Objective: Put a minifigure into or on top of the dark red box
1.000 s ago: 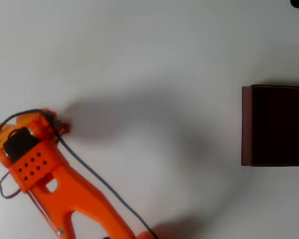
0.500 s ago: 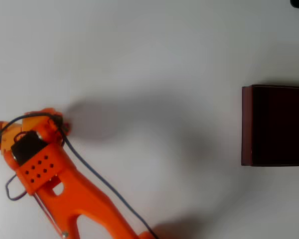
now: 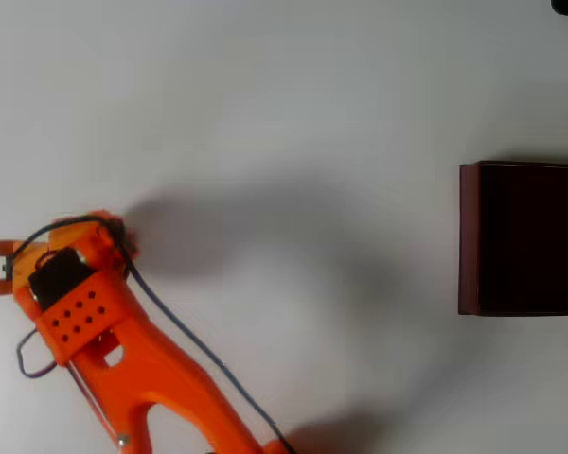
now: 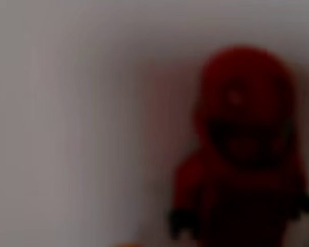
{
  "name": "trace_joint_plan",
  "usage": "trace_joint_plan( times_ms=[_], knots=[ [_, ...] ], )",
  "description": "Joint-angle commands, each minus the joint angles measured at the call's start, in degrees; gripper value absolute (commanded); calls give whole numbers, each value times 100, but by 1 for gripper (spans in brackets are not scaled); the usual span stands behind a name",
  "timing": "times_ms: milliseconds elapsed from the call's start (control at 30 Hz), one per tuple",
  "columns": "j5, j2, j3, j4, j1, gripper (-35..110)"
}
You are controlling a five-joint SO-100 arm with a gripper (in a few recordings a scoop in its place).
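Observation:
The minifigure [image 4: 244, 154] stands upright and very close in the wrist view. It is a blurred all-red figure with a round head and small dark hands against the white table. In the overhead view the orange gripper [image 3: 71, 248] hangs over the table's lower left and points down. Its body covers the fingertips, so I cannot tell whether they are on the figure. The dark red box [image 3: 470, 236], with thin maroon walls and a near-black inside, sits far off at the right edge, partly cut by the frame.
The white table [image 3: 293, 113] spreads between the gripper and the box. The orange arm [image 3: 161, 388] with its blue cable runs off the bottom edge. Its soft shadow lies across the middle.
In the overhead view the gripper head has slid slightly right and down. Two orange prongs at the left edge have come further into view. The box has not moved.

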Motion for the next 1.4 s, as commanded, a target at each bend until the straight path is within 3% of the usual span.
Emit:
trace_joint_plan(
  times_ms=[0,1367],
  knots=[
    [-53,123,35,-44,-114,21],
    [-413,-246,35,-229,229,19]
  ],
)
